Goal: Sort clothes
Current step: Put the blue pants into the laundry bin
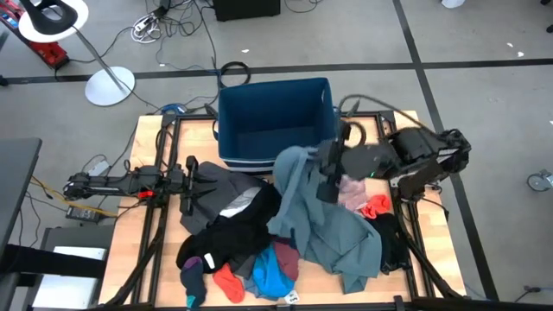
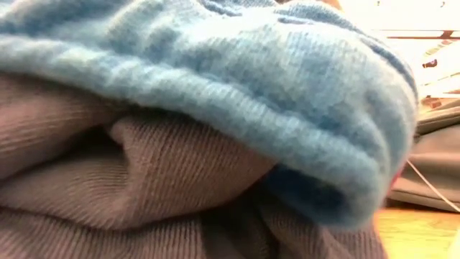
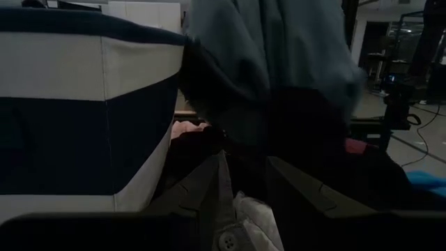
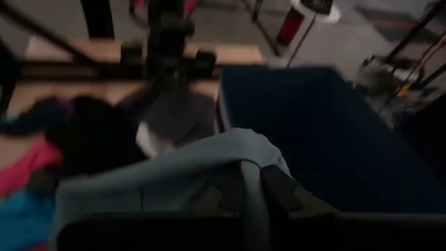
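Right arm lifting a grey-teal garment beside the blue bin, left arm waiting at the pile.

From above, the right gripper [image 1: 328,177] is clenching the grey-teal garment [image 1: 324,226], which is hanging just in front of the blue bin [image 1: 275,121] and draping onto the clothes pile [image 1: 251,242]; the left gripper [image 1: 192,183] is sitting released at the pile's edge, left of the bin. At table height, blue knit [image 2: 237,79] and grey-brown ribbed fabric [image 2: 144,180] are filling the frame. The left wrist is showing the garment [image 3: 279,63] hanging beside the bin's striped wall [image 3: 77,104]. The right wrist is showing its fingers [image 4: 275,188] pinching the fabric [image 4: 174,174], the bin [image 4: 313,132] just beside.
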Robot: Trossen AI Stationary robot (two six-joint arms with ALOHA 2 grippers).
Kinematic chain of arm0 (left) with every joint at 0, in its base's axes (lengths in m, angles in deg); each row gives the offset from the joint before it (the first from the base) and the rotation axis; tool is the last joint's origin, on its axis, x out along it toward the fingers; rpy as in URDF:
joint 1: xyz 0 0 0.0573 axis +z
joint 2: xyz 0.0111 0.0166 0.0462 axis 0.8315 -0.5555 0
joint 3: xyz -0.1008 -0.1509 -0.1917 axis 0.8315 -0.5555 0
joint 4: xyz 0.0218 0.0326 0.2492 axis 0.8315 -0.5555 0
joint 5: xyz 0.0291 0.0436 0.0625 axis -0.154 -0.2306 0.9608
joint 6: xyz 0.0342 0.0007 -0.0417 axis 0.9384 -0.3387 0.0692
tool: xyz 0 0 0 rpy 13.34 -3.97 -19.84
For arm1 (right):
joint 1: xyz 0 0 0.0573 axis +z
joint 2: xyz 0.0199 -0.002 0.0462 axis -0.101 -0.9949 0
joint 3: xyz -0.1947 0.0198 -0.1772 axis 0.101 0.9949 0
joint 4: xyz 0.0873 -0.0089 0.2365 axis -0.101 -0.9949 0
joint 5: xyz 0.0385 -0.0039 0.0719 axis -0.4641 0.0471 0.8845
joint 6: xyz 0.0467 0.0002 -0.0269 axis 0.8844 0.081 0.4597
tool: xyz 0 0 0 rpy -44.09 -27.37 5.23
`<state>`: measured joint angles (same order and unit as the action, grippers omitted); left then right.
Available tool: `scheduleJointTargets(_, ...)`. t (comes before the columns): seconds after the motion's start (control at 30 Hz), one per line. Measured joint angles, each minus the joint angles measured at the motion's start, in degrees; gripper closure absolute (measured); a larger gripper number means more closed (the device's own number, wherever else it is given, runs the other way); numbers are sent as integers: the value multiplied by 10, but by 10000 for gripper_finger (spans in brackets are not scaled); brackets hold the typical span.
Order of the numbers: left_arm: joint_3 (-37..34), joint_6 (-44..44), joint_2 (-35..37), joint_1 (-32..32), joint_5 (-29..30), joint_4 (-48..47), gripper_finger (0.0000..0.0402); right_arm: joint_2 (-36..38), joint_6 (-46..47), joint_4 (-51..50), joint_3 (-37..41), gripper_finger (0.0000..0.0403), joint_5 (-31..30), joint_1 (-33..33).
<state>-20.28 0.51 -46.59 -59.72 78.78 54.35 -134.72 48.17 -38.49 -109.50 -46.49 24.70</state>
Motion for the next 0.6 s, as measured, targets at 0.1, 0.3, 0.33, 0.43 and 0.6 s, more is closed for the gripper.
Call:
scheduleJointTargets(0.1, 0, 0, 0, 0, 0, 0, 277, 0, -35, 38, -27, 389, 0, -17)
scheduleJointTargets(0.3, 0, 0, 0, 0, 0, 0, 277, 0, -121, 165, -81, 389, -1, -59)
scheduleJointTargets(0.33, 0, 0, 0, 0, 0, 0, 277, 0, -137, 192, -87, 389, -1, -68)
scheduleJointTargets(0.43, 0, 0, 0, 0, 0, 0, 277, 0, -181, 277, -96, 389, 0, -96)
scheduleJointTargets(0.6, 0, 0, 0, 0, 0, 0, 277, 0, -226, 390, -97, 389, 4, -147)
